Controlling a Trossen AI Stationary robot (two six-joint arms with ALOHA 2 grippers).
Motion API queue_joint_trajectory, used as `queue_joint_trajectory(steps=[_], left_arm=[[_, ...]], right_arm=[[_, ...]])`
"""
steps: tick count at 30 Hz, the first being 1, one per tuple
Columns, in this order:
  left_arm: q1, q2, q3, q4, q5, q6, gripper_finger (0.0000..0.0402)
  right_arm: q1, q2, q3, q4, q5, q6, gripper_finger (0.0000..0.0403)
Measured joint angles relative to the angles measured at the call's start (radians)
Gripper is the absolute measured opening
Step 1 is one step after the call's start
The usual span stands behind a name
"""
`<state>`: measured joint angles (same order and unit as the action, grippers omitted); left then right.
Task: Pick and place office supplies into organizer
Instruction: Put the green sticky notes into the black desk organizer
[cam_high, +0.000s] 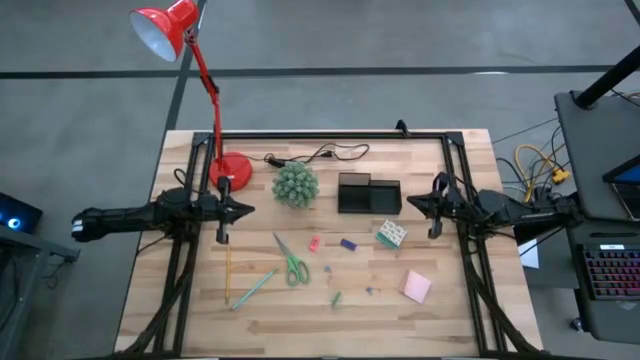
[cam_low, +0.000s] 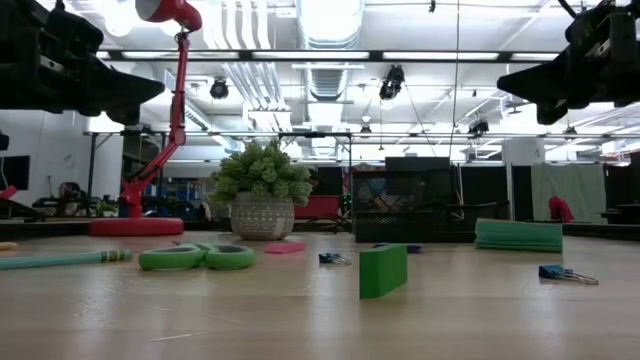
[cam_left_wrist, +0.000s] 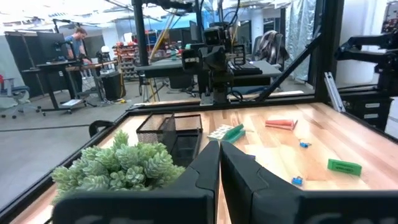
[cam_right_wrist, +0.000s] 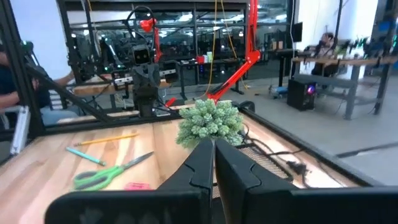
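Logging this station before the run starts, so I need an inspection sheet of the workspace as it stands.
Surface: wooden table, black frame around it.
Job's things: scissors, pencil, pen, sticky pad, green-white block and small bits lie loose; organizer holds none of them.
Clutter: plant, red lamp.
Grippers: left tool and right tool shut, empty, above the table.
Cables: black cord behind the plant; yellow wires off-table.
Surroundings: workshop, person at a desk.

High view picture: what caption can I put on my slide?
Two robot arms wait with each claw shut, left claw and right claw, above scissors, pencil, sticky notes and black organizer.
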<state>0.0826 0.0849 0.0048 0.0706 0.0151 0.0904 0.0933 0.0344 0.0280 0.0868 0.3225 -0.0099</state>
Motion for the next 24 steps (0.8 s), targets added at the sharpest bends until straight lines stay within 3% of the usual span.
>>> queue_joint_trajectory(steps=[5,11,18,24], left_arm=[[0.001,0.0,0.0,0.009,-0.08,0.003,0.0],[0.001,0.015,0.0,0.163,-0.106,0.036,0.0013],[0.003,0.087,0.0,0.196,-0.29,0.023,0.01],[0.002,0.145,0.009,0.312,-0.299,0.017,0.0166]], right_arm=[[0.0,0.042,0.001,0.112,0.041,-0.078,0.0042],[0.0,0.151,0.023,0.127,0.044,-0.035,0.0109],[-0.002,0.383,0.177,0.125,0.124,-0.078,0.0161],[0.001,0.595,0.373,-0.041,0.115,0.01,0.017]])
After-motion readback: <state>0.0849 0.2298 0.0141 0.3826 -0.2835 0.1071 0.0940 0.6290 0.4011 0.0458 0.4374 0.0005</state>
